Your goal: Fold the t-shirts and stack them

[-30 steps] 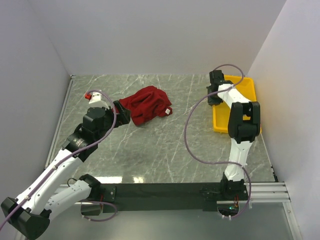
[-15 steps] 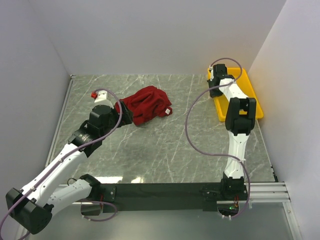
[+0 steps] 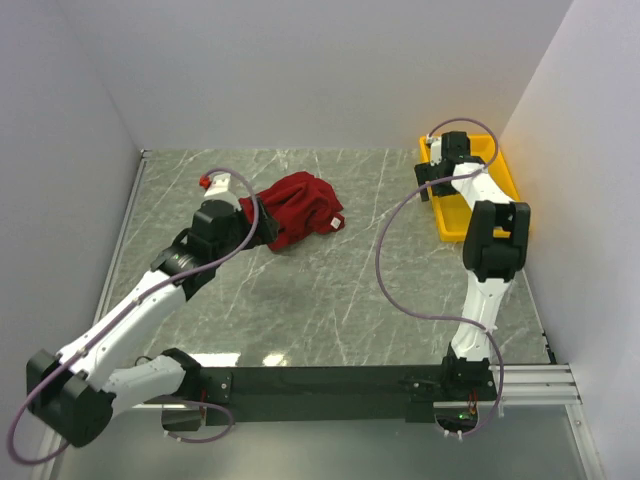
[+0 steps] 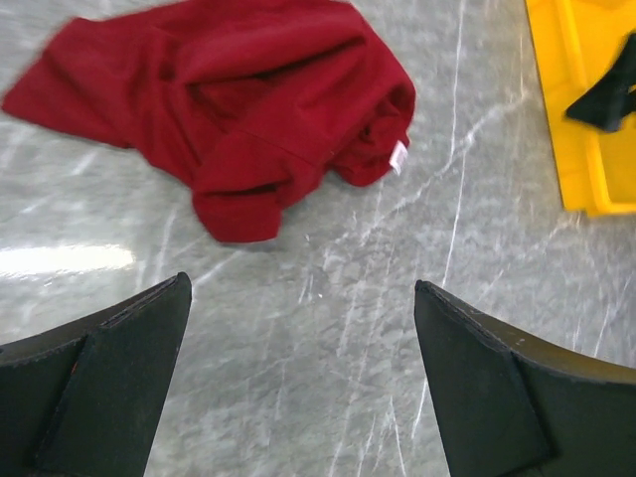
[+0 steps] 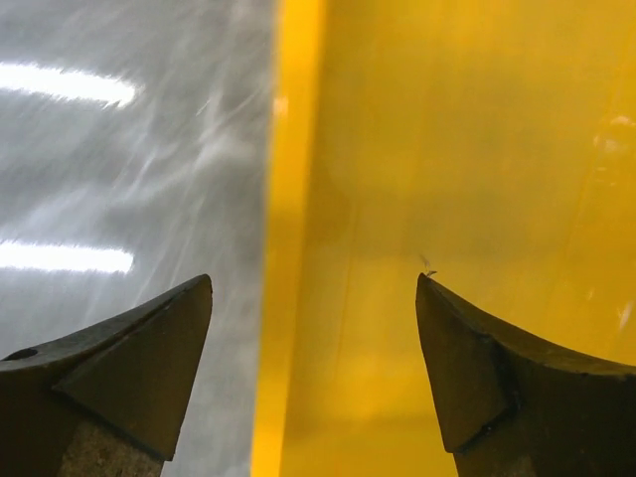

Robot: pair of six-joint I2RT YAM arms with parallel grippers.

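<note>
Clearly, the left gripper (image 4: 303,288) stood wide open and empty, just short of the crumpled dark red t-shirt (image 4: 248,109); shirt lay bunched on the marble table (image 3: 330,290), left of centre; right gripper (image 5: 313,283) spread open over the yellow tray (image 5: 288,199) rim, gripping nothing.

One red t-shirt (image 3: 297,208), one yellow tray (image 3: 455,218), two grippers: left gripper (image 4: 300,283), right gripper (image 5: 314,279).

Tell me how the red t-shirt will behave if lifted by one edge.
The t-shirt lies crumpled in soft folds, so it will probably hang limp when lifted. Thin cloth, likely light. Pushed across the table, it would likely bunch rather than slide whole.
</note>
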